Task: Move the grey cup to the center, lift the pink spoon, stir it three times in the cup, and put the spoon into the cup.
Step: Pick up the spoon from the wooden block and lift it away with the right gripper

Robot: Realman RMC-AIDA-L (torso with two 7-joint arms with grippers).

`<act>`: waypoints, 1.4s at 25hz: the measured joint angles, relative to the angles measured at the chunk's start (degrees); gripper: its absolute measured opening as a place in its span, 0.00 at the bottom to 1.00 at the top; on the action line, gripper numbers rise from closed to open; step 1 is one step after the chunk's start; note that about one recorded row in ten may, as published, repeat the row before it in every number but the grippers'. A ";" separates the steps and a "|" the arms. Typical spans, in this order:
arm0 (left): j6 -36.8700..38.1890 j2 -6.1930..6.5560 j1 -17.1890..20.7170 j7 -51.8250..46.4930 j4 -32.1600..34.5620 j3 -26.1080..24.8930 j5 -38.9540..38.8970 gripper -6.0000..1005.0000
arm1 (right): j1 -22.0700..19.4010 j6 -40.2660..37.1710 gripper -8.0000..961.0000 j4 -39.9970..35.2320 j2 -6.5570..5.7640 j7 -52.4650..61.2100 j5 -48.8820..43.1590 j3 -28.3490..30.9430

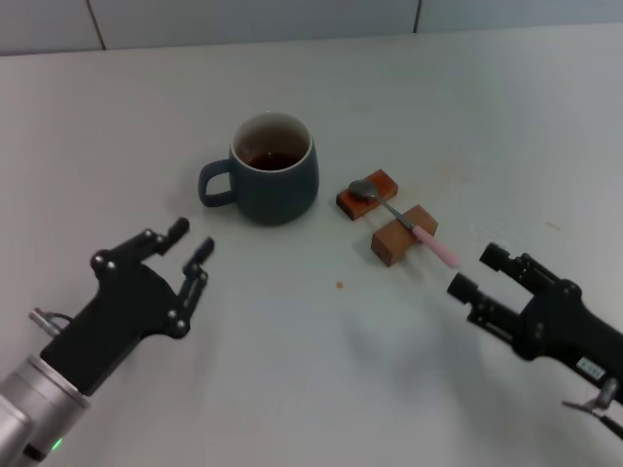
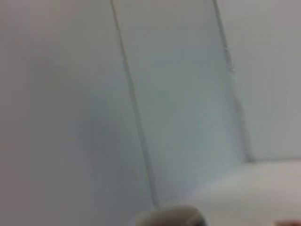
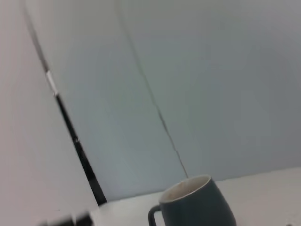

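The grey cup (image 1: 274, 168) stands upright near the table's middle, handle toward my left, brown residue inside. Its upper part also shows in the right wrist view (image 3: 195, 205). The pink spoon (image 1: 408, 223) lies across two brown wooden blocks (image 1: 386, 215) just right of the cup, silver bowl on the far block, pink handle toward my right gripper. My left gripper (image 1: 192, 245) is just opening and empty, in front of and left of the cup. My right gripper (image 1: 478, 271) is open and empty, a short way from the spoon handle's end.
The white table (image 1: 321, 370) spreads around the things. A small brown crumb (image 1: 339, 285) lies in front of the blocks. A pale tiled wall (image 1: 292, 19) runs behind the table and fills both wrist views.
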 joint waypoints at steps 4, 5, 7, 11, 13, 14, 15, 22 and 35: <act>-3.05 -0.26 -1.88 -4.49 2.86 0.06 4.37 0.15 | 0.37 0.96 0.80 -3.08 -1.18 12.96 -0.59 -0.50; -3.70 -0.31 -1.99 -4.50 2.87 0.07 4.56 0.18 | 0.66 1.70 0.80 -3.30 -1.43 15.36 -0.85 -0.63; -4.86 -0.38 -2.17 -4.35 2.80 0.06 4.59 0.33 | 1.32 4.33 0.80 -3.40 -1.77 19.58 -1.05 -0.57; -5.43 -0.40 -2.24 -4.34 2.59 0.07 4.86 0.54 | 1.83 9.64 0.80 -4.14 -1.72 25.52 -0.92 -0.26; -5.44 -0.40 -2.19 -4.34 2.53 0.07 4.87 0.64 | 1.95 10.34 0.80 -4.75 -1.56 27.24 -0.99 -0.32; -5.44 -0.40 -2.17 -4.34 2.51 0.07 4.87 0.67 | 2.09 10.50 0.80 -4.91 -1.51 27.83 -1.06 -0.40; -5.45 -0.39 -2.16 -4.34 2.50 0.06 4.92 0.70 | 2.28 10.63 0.80 -4.93 -1.48 28.20 -1.08 -0.48; -5.71 -0.43 -2.28 -4.11 2.36 0.07 5.33 0.85 | 3.59 12.08 0.80 -5.00 -0.81 28.51 -1.37 -0.85; -5.97 -0.45 -2.31 -2.97 2.02 0.07 5.33 0.85 | 5.58 17.10 0.80 -6.22 0.46 28.70 -1.45 -1.58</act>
